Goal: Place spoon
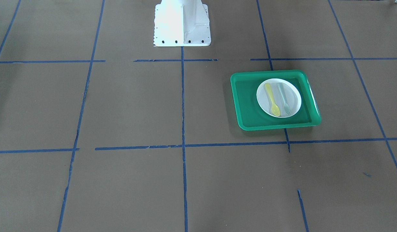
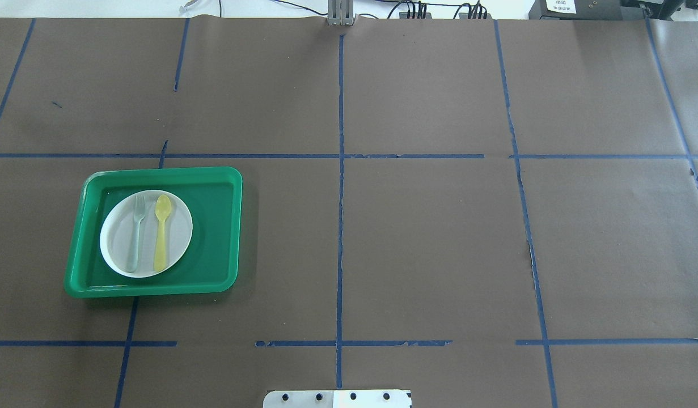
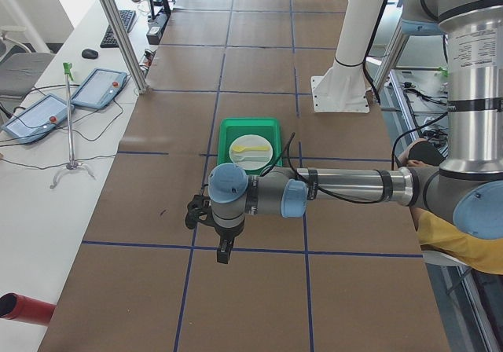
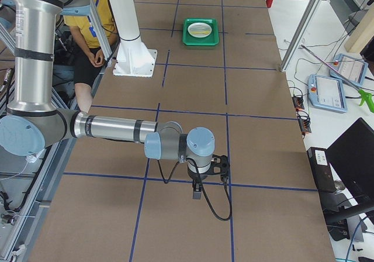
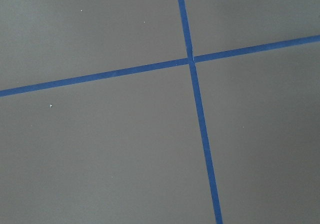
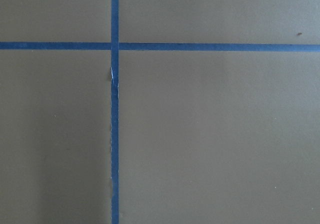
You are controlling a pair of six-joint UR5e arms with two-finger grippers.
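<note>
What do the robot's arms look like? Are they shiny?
Yes! The left arm and the right arm are both shiny silver tubes, joined by round grey joints with light blue caps. Each ends in a small black gripper: the left gripper and the right gripper. A thin black cable loops beside each wrist. The left arm's upright tube carries small printed lettering.

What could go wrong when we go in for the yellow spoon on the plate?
The spoon lies close beside the fork, parallel, so a grasp may catch or nudge the fork. It lies flat on the plate and may slide rather than lift. The plate, resting in the tray, could shift if pushed.
</note>
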